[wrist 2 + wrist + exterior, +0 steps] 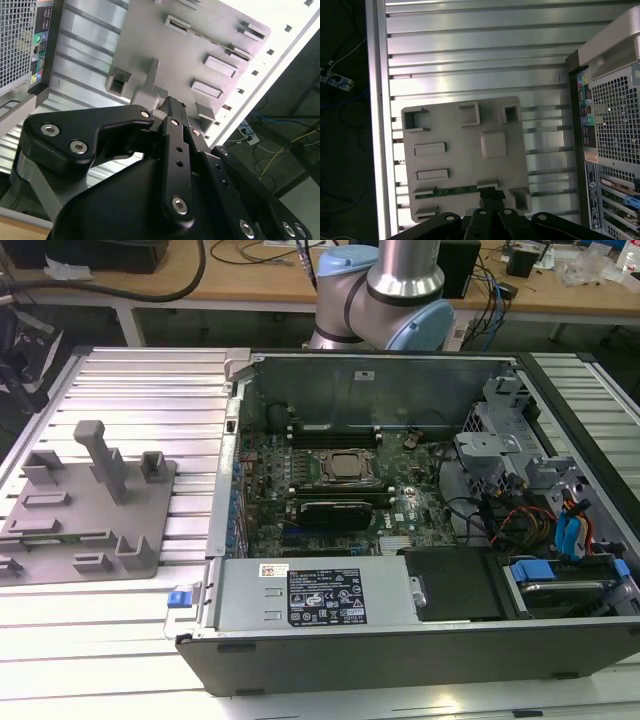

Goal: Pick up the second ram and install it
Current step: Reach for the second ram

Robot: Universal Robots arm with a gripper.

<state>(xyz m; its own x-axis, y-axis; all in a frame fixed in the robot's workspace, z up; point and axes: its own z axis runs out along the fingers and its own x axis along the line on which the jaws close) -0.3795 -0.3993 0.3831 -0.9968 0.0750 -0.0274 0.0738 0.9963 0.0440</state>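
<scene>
The second ram (457, 190) is a thin green stick lying on edge in the grey tray (465, 165), held between two small holders near one side of it. In the first wrist view my gripper (490, 200) hangs well above that side of the tray, close to one end of the ram. Its black fingers are shut together with nothing between them. The second wrist view shows the gripper (172, 106) from behind, over the tray (150, 45). In the exterior view the tray (70, 520) sits at the left, beside the open computer case (235, 490).
The case holds a motherboard with the silver processor (345, 468) between dark memory slots, plus cables and blue drive bays at the exterior view's right. Upright pegs (100, 455) rise from the tray. The ribbed metal table (470, 60) ends at an edge with cables beyond.
</scene>
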